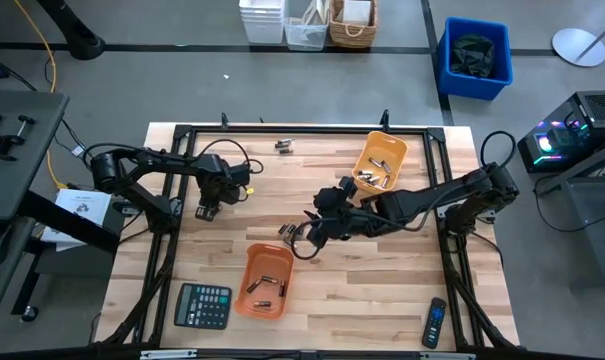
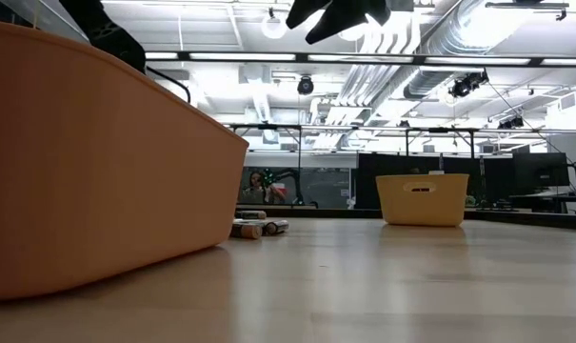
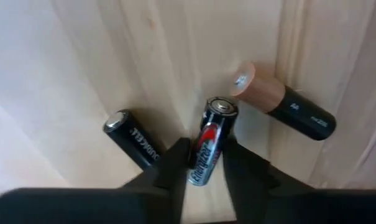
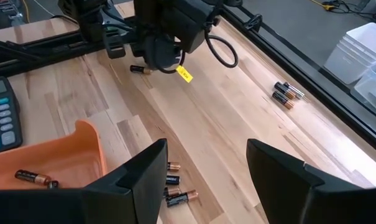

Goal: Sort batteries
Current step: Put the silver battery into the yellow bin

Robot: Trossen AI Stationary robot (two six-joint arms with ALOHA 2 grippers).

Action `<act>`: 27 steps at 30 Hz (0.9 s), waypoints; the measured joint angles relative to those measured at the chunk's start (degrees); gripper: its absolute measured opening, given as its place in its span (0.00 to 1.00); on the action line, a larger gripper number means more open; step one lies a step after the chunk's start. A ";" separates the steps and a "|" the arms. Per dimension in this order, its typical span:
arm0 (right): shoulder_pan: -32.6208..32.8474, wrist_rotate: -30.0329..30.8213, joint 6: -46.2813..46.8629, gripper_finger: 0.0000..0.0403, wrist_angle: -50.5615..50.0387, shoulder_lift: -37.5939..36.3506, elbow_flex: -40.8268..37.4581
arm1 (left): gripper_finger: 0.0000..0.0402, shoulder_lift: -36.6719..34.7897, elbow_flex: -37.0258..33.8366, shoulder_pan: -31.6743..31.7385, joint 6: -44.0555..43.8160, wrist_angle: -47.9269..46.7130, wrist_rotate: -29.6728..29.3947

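Observation:
Small cylindrical batteries lie in groups on the wooden table: three near the far edge, a few [image 1: 287,232] at the centre, and more inside both orange trays. My left gripper [image 1: 206,211] is low over the table's left part, shut on a black-and-red battery [image 3: 210,144]; a black battery [image 3: 135,140] and a copper-ended one [image 3: 281,102] lie flat beside it. My right gripper [image 1: 300,243] hovers open at the centre, just right of the central batteries [image 4: 175,188], touching nothing. My left gripper pinches the black-and-red battery between its two fingers [image 3: 175,163], on the lower half of its body [image 3: 203,167]. The fingers lie along the battery, whose capped end [image 3: 221,107] sticks out past the fingertips. Whether it rests on the wood or is lifted, I cannot tell.
One orange tray [image 1: 265,282] sits near the front centre, the other [image 1: 380,160] at the far right. A black calculator [image 1: 202,305] lies front left and a black remote [image 1: 435,322] front right. A black frame borders the table.

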 joint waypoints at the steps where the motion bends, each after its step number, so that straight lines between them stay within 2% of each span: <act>1: 0.00 -0.02 0.00 0.53 0.00 0.00 0.00 | 0.16 0.01 0.02 -0.15 -0.10 0.06 -0.04; 3: 0.02 -0.08 0.02 0.53 0.02 0.00 0.00 | 0.07 0.00 0.15 -0.44 -0.86 -0.40 0.12; 7: 0.02 -2.27 -0.05 0.53 1.12 0.00 0.00 | 0.07 0.23 2.09 -0.57 -2.75 -3.58 1.67; 11: 0.13 -4.00 -2.36 0.53 2.74 0.00 0.00 | 0.07 0.06 6.00 -0.72 -3.26 -11.30 5.98; 18: 0.13 -4.09 -6.40 0.53 7.61 -3.11 0.00 | 0.07 -2.29 16.74 -0.70 -5.74 -14.17 5.71; 22: 0.13 -0.09 -6.91 0.53 10.47 -7.27 0.00 | 0.07 -2.63 24.71 -0.80 -6.85 -11.04 8.03; 27: 0.13 5.05 -9.50 0.53 15.61 -12.80 0.00 | 0.07 -2.39 30.39 -3.00 -10.74 6.74 13.11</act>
